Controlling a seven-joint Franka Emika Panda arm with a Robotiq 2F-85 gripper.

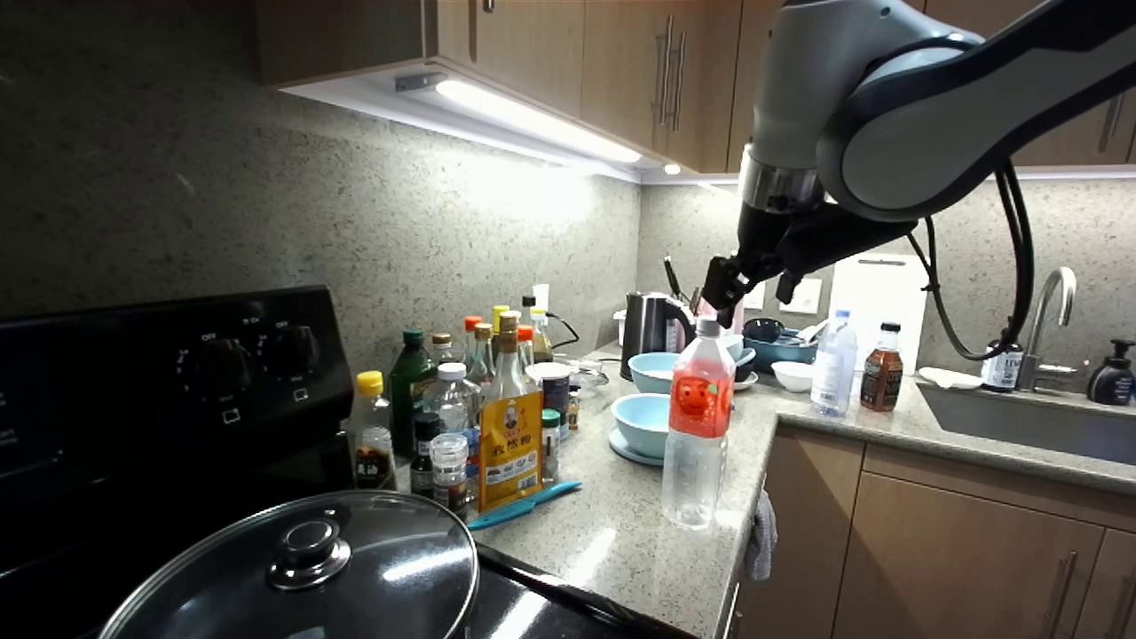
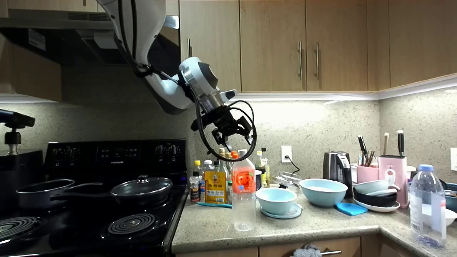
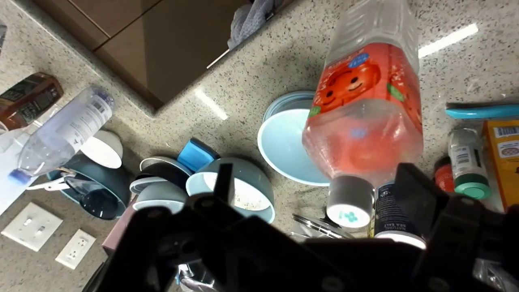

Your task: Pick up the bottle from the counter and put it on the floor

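- The bottle (image 2: 244,192) is standing upright on the counter (image 2: 203,225), near its front edge.
- The gripper (image 2: 238,142) is hanging above the bottle.
- In an exterior view, the stove (image 2: 82,230) is sitting left of the counter.
- There, condiment bottles (image 2: 222,166) are standing behind the bottle.
- There, a bowl (image 2: 275,203) is resting just right of it.

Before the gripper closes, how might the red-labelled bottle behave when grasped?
The bottle shows no obvious liquid, so is probably light. Its clear plastic may flex when squeezed. Standing tall, it could tip if nudged near its cap.
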